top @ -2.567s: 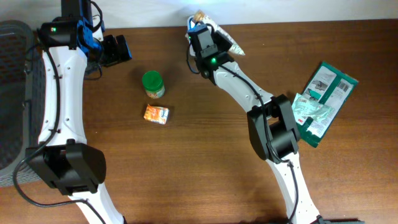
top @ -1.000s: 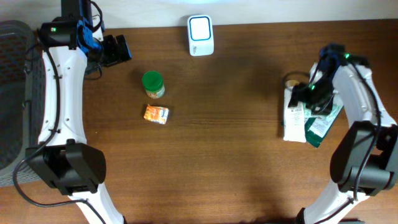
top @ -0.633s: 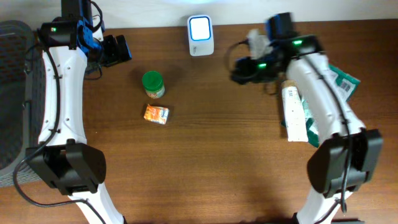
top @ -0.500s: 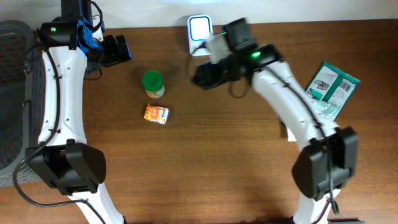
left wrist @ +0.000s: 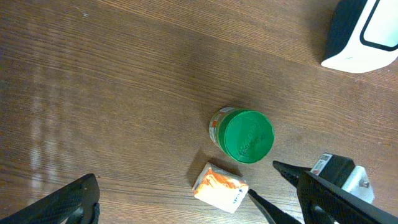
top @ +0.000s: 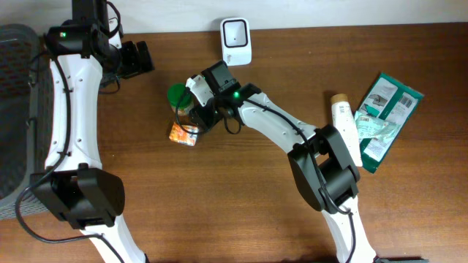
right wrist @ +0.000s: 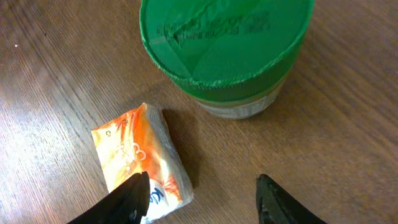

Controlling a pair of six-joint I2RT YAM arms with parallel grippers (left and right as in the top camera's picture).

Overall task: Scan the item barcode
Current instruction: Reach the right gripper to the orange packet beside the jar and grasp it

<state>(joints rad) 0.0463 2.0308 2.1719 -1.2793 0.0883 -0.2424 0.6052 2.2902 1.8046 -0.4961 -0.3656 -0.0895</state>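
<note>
Right gripper (right wrist: 202, 183) swung over to jar (right wrist: 227, 53): my jaws apart, empty; crumpled orange packet (right wrist: 140, 158) lies just clear of jar.

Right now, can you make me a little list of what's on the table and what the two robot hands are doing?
right gripper: open, low over the orange packet, holding nothing
green-lidded jar: upright, just beside the packet
left gripper: open, off at the far left, holding nothing
scanner: white, at the back, apart from both grippers
white tube: lying on the right
green pouches: next to the tube
</note>
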